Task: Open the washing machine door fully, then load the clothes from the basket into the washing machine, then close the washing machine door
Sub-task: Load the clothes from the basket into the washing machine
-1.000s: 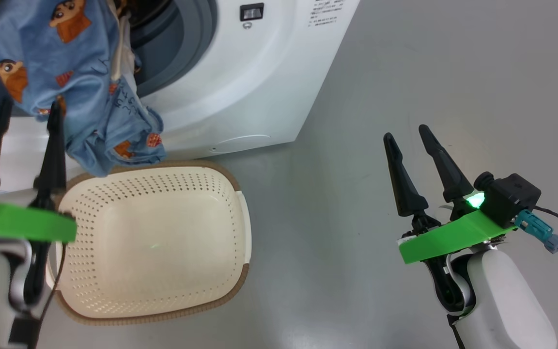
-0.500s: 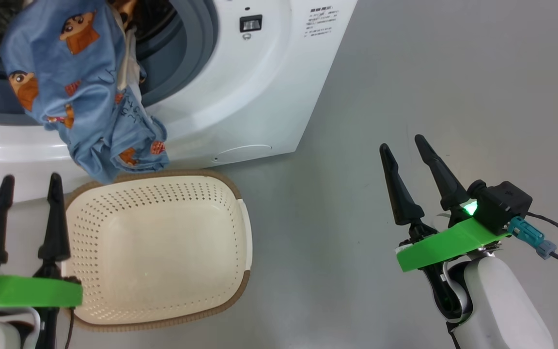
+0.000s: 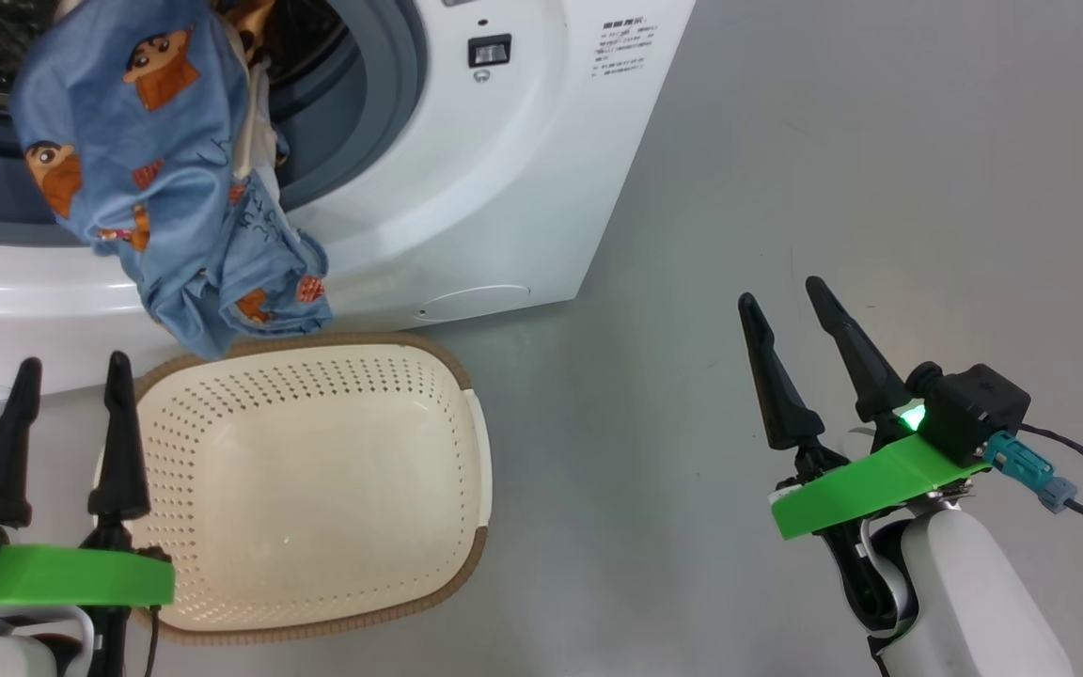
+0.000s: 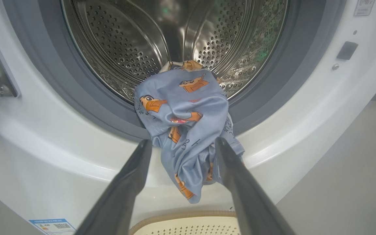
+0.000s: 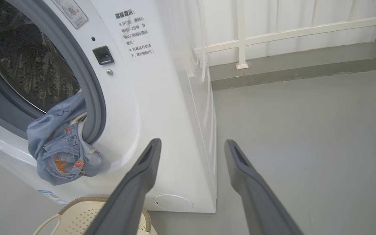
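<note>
Smooth grey floor (image 3: 739, 141). Near, the left gripper (image 3: 71, 362) at 7 o'clock and the right gripper (image 3: 779, 291) at 4 o'clock both have their fingers apart. The basket (image 3: 316, 489) is just beside the left one. Beyond it, at 10 o'clock, the clothes (image 3: 175, 188) hang out of the washing machine (image 3: 504, 188) mouth. Their long axis runs from 12 to 6 and the lower end points at the basket. A white railing (image 5: 289, 32) stands behind.

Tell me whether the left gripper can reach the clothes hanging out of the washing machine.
Probably yes: the left gripper is open and aimed at the clothes, which hang over the grey ring with nothing between; the basket sits below that line.
</note>
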